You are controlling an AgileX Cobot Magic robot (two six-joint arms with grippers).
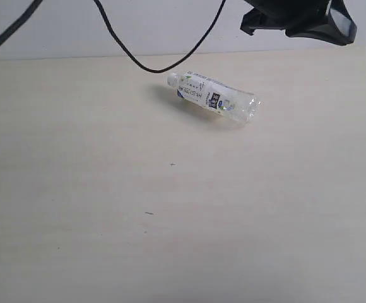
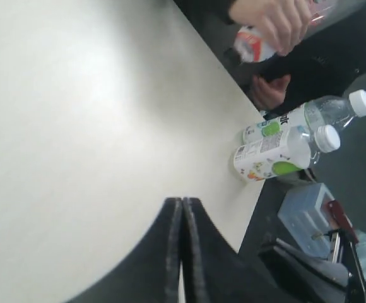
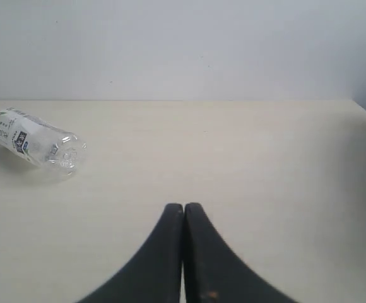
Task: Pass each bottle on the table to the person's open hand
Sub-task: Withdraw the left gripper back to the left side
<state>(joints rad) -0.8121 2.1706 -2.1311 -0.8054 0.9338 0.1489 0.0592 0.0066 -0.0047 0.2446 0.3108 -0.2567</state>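
One clear bottle with a white-blue label (image 1: 213, 96) lies on its side on the pale table (image 1: 76, 202), white cap pointing left. In the right wrist view the same bottle (image 3: 35, 140) lies well off to one side of my right gripper (image 3: 183, 206), which is shut and empty. My left gripper (image 2: 183, 201) is also shut and empty above bare table (image 2: 76, 126). Two bottles with white-green labels (image 2: 277, 154) (image 2: 309, 115) stand together at the table's edge. A person's hand (image 2: 274, 22) holds the pink-red labelled bottle (image 2: 252, 47) beyond the edge. A second hand (image 2: 268, 91) shows below it, half curled.
A black cable (image 1: 151, 63) loops down over the far side of the table near the lying bottle. Part of the left arm (image 1: 303, 19) hangs at the top right. Off the table edge sit a pale blue plastic box (image 2: 306, 211) and dark tools.
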